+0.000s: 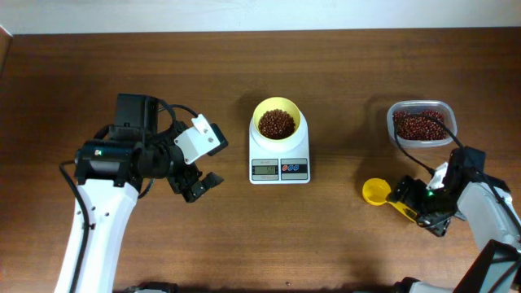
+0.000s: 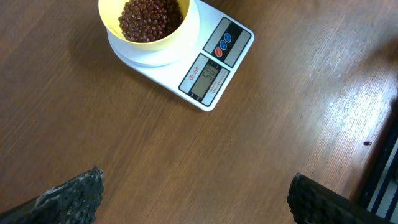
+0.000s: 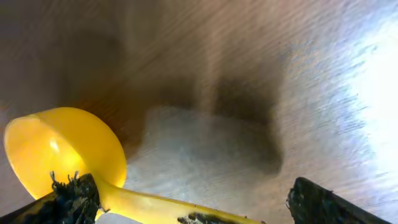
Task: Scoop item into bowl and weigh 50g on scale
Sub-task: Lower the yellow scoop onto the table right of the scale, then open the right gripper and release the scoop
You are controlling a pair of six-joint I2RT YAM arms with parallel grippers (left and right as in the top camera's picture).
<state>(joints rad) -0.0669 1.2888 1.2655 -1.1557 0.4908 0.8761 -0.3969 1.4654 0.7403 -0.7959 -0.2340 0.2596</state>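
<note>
The pale-yellow bowl point(image 1: 295, 114) stands on the white scale point(image 1: 279, 169) at mid-table, holding a heap of red-brown beans point(image 1: 277, 124). In the left wrist view the bowl point(image 2: 188, 28), beans point(image 2: 149, 17) and scale point(image 2: 214, 68) show at the top; the display digits are too small to read surely. My left gripper point(image 1: 199, 185) is open and empty over bare table left of the scale point(image 2: 196, 202). My right gripper point(image 1: 419, 207) is open, its fingers astride the handle of the yellow scoop point(image 1: 375, 191), which lies empty on the table point(image 3: 56, 149).
A clear rounded plastic container point(image 1: 421, 124) with more beans stands at the right, behind the right arm. The brown wooden table point(image 1: 326, 244) has a pale edge at the far side.
</note>
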